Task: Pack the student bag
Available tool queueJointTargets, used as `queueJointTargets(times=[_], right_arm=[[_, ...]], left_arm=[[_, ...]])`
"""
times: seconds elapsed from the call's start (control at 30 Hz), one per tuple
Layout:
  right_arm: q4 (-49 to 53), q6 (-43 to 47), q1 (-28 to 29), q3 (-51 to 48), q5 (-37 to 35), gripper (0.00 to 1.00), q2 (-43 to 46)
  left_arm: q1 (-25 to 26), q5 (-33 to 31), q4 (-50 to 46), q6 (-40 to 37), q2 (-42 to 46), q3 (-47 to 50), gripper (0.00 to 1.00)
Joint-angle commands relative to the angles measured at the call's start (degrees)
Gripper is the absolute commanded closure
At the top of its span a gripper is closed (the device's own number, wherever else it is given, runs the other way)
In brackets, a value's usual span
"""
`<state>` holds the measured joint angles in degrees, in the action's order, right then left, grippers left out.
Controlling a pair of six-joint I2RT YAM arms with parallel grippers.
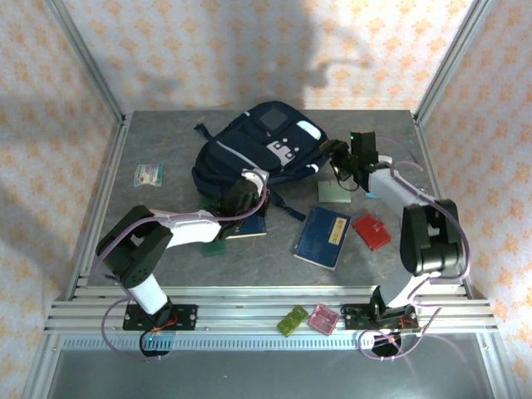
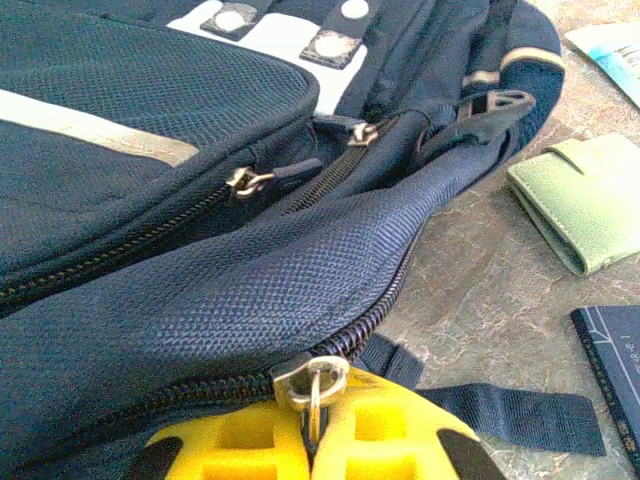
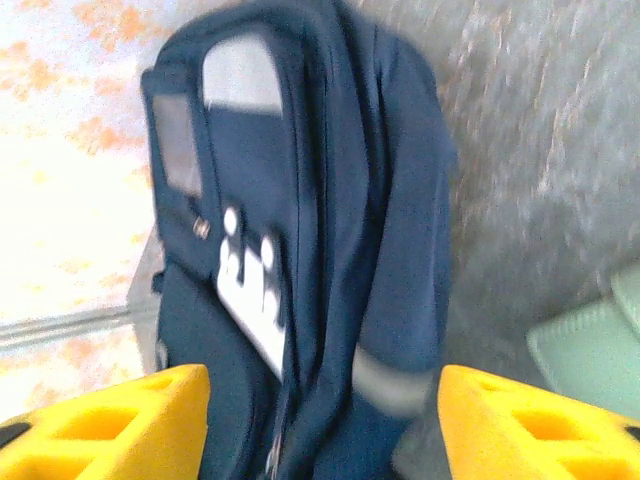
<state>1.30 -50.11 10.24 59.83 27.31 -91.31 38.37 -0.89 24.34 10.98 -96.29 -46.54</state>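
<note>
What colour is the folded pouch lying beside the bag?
Pale green; the pouch shows best in the left wrist view.

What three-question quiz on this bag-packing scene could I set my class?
1. True or false: the right pincer is shut on the student bag.
2. What does the left pincer grip? A) the bag's zipper pull B) a strap C) a packet
3. Fill in: the wallet lying right of the navy booklet is ___ in colour.

Key: 1 false, it is open; 2 A; 3 red.
</note>
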Motion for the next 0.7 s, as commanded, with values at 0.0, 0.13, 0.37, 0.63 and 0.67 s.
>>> queueJointTargets(times=[0.0, 0.13, 0.37, 0.63, 0.67], right_arm=[[-1.5, -2.7, 2.9, -5.7, 3.3, 0.31, 4.8], [-8.2, -7.5, 7.5, -9.8, 6.1, 0.31, 4.4], [-13.4, -10.7, 11.9, -4.0, 6.1, 0.34, -4.7], [-15.8, -12.6, 11.9, -0.4, 4.2, 1.0, -11.1], [-15.3, -12.7, 11.4, -0.3, 4.0, 1.0, -11.1]], left_arm=[[1.1, 0.1, 1.1, -0.8, -0.4, -4.1, 1.0], [2.2, 0.6, -0.7, -1.2, -1.5, -6.2, 1.0], [4.4, 1.1, -2.5, -2.9, -1.4, -7.4, 1.0], [5.1, 0.8, -7.1, -0.3, -1.2, -6.5, 1.0], [5.1, 0.6, -7.6, 0.3, -0.6, -5.6, 1.0]])
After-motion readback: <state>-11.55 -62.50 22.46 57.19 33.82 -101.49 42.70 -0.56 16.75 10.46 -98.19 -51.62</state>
